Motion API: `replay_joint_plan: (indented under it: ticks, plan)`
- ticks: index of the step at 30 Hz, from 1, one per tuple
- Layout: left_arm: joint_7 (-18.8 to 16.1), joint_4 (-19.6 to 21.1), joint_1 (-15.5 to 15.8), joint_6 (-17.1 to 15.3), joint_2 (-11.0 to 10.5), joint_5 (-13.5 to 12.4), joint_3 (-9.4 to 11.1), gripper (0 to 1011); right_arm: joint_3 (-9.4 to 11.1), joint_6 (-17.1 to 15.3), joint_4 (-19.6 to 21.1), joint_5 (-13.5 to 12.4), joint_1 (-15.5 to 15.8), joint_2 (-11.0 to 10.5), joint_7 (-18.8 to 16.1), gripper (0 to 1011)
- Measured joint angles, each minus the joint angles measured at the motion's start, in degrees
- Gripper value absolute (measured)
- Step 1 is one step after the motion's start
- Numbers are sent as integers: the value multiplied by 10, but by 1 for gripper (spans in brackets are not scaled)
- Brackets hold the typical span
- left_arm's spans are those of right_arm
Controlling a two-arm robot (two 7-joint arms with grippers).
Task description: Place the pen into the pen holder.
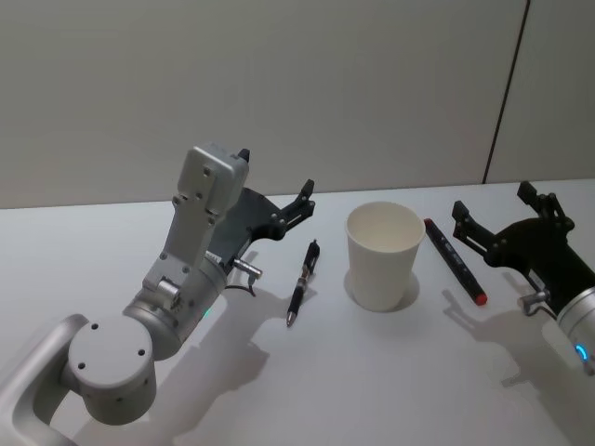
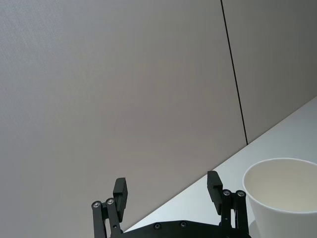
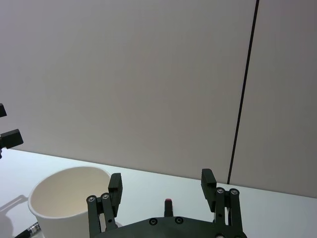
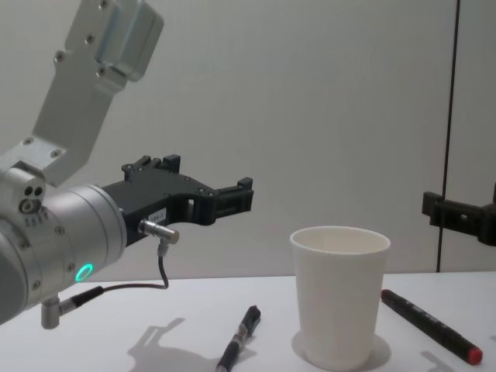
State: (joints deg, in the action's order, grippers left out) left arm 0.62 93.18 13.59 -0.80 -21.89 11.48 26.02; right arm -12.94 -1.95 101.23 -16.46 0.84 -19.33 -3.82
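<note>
As laid out on the white table [image 1: 372, 390], nearest first:

- Black pen [image 1: 303, 282]: lying flat with its silver tip toward the robot, just left of the pen holder and not touching it.
- Pen holder [image 1: 384, 255]: white paper cup, standing upright between the two pens.
- Red-tipped pen [image 1: 456, 262]: lying flat just right of the cup, red end nearer the robot.
- Left gripper [image 1: 275, 173]: raised above the table, left of the black pen, claw spread wide and holding nothing.
- Right gripper [image 1: 492, 199]: right of the red-tipped pen, claw also wide and holding nothing.
- Grey wall [image 1: 279, 84]: behind everything.
</note>
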Motion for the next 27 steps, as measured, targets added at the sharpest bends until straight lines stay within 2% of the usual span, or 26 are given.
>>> replay_joint_plan:
  ticks: [10, 15, 18, 24, 27]
  plan:
    - [0, 0, 0, 0, 0, 0, 0, 1003, 0, -1, 0, 1, -1, 1, -1, 1001]
    - [0, 0, 0, 0, 0, 0, 0, 1003, -1, -14, -6, 10, -16, 5, -13, 1001]
    - [0, 0, 0, 0, 0, 0, 0, 1003, 0, -28, -12, 16, -29, 7, -24, 1001]
    - [0, 0, 0, 0, 0, 0, 0, 1003, 4, -80, -29, 28, -72, 12, -61, 1001]
    - [0, 0, 0, 0, 0, 0, 0, 1004, 8, -116, -39, 32, -96, 13, -79, 1001]
